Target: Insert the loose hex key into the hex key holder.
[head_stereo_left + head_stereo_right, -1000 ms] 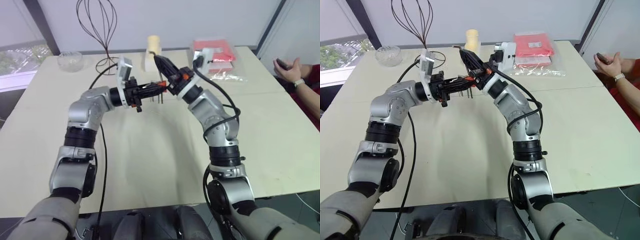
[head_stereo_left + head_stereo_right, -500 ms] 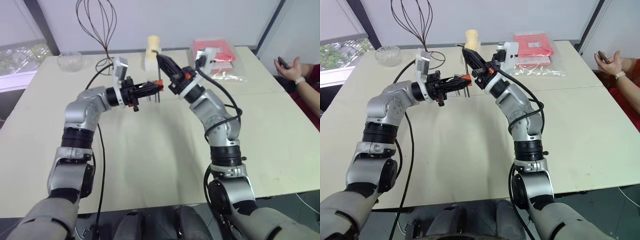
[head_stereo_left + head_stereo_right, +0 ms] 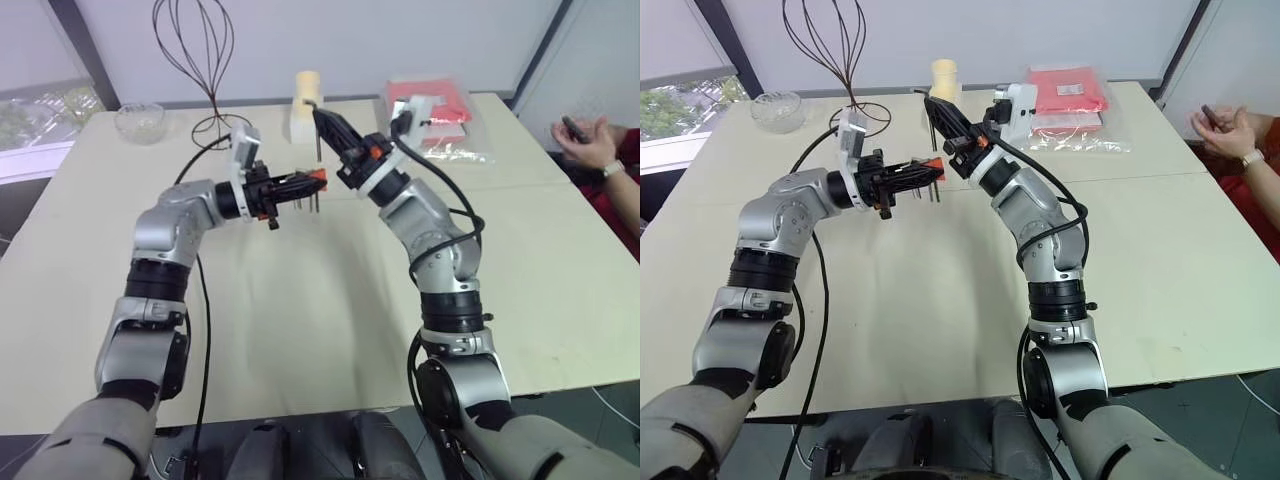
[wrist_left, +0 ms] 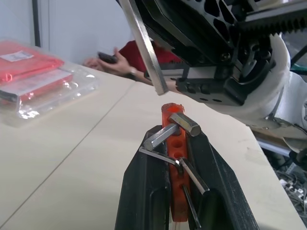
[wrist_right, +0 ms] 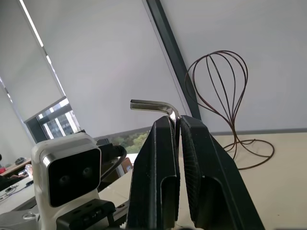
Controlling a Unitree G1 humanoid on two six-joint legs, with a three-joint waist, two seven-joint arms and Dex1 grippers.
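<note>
Holder (image 4: 173,143) lowered slightly; several keys slotted, loose key (image 5: 152,106) outside.

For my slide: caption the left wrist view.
Left claw shut on red hex key holder; loose hex key poised above.

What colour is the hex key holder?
Red-orange; the hex key holder shows best in the left wrist view.

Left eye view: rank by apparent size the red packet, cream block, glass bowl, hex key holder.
1. The red packet in clear plastic, clearly largest.
2. The cream block and the glass bowl look about alike; not ranking them.
3. The hex key holder, smallest, even though it sits nearer the camera, in the left tool.
</note>
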